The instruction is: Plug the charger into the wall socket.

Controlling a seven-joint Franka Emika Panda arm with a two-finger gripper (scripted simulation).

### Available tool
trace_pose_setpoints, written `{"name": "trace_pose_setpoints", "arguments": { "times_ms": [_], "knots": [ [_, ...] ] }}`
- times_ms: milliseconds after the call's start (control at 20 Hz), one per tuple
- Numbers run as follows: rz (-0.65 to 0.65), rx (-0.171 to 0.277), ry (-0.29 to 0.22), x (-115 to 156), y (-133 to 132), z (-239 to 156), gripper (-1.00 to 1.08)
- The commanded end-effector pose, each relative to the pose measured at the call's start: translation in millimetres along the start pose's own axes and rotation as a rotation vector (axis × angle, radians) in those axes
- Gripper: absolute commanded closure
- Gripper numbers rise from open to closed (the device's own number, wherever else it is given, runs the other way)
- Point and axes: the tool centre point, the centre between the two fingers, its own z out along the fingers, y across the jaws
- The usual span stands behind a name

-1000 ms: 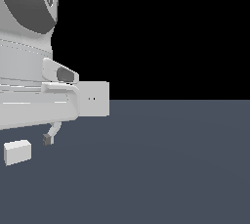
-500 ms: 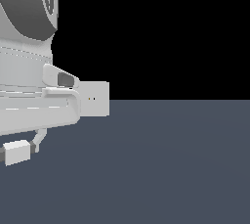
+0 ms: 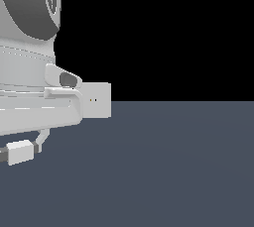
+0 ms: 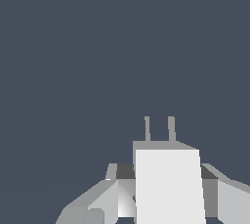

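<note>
1. Floor (image 3: 188, 171): flat grey-blue plane, bare where shown.

2. Arm (image 3: 30, 62): large white Panda body, fills the exterior view's left; blocks part of socket face. Risk: bulk hides the approach line, so any misalignment goes unseen from this cam.

3. Wall socket (image 3: 99, 100): upright white square block w/ two tiny dark holes, stands at floor's far edge, partly behind arm. Well apart from charger.

4. Charger (image 4: 168, 184): small white block, low at the exterior view's left edge (image 3: 20, 152), sits between the fingers. Wrist view shows two prongs (image 4: 159, 129) sticking out fwd over bare floor; socket not in wrist view.

5. Gripper (image 4: 166, 193): fingers flank charger on both sides, close in; appears to be grasping it, tho contact not fully visible.

Hazards (judged):
- Prongs not yet aimed at holes; small holes = little tolerance, prongs may hit the face and push socket over or back.
- Charger may twist in grip if prongs jam.
- Grip looks set around block's middle; slip poss. under push load.
</note>
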Motion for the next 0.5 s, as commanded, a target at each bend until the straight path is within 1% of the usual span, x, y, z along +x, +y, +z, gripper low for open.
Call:
{"name": "trace_pose_setpoints", "arguments": {
  "times_ms": [0, 200, 450],
  "knots": [
    [0.026, -0.005, 0.001, 2, 6, -4, 1.08],
    [0.103, -0.017, 0.002, 5, 21, -15, 1.08],
    [0.246, -0.04, 0.004, 8, 50, -35, 1.08]
  ]
}}
